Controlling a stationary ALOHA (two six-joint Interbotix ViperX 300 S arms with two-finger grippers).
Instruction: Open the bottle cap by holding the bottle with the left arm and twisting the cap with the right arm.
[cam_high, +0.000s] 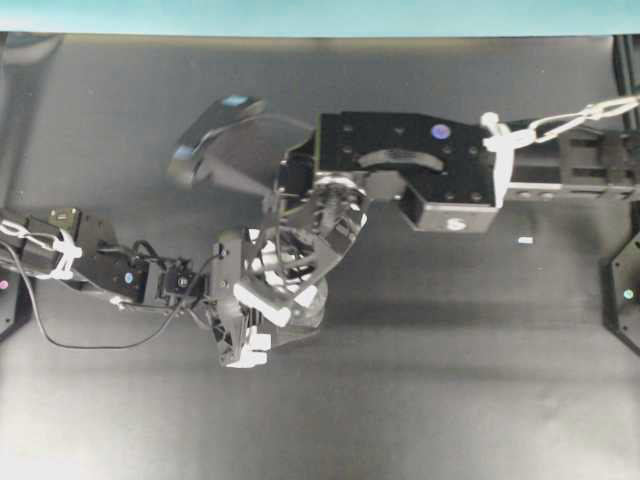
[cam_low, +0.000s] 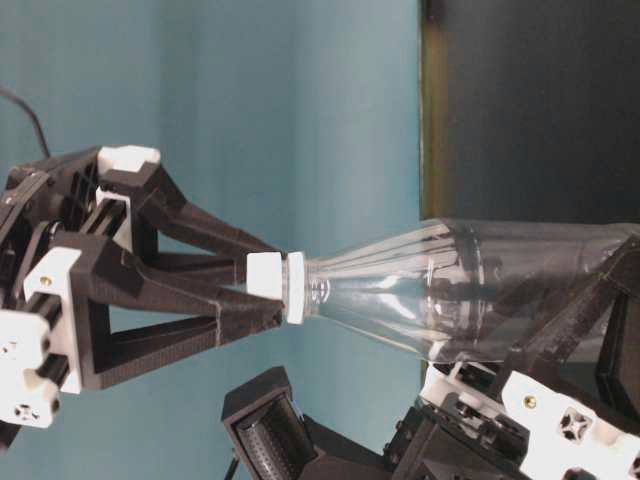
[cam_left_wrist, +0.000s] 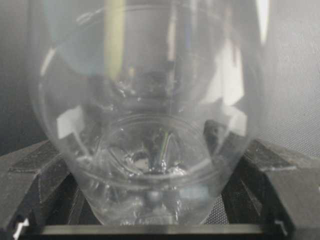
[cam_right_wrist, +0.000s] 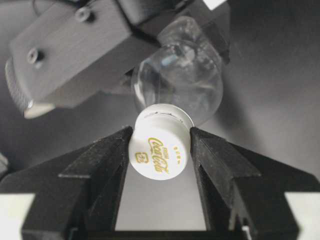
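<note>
Bottle cap (cam_right_wrist: 160, 150): white, printed with a gold logo, and seated on the neck; we find it between the two black fingers of the right claw (cam_right_wrist: 160, 165), which press on it from either side. We judge this grip set for twisting, with the fingers square to the cap's wall.

Bottle (cam_low: 440, 290): clear plastic, standing on the bench (cam_high: 450, 380) and pointed neck-first at the right arm (cam_high: 420, 170), so the cap faces its opener directly. We see the collar ring just behind the cap, apart from the fingers.

Left claw (cam_left_wrist: 160, 227): closed on the bottle's rounded body, one jaw on each side, near the base. We read this as the anchor that stops the body turning with the cap.

Left arm (cam_high: 120, 270): reaches in low from the left.
</note>
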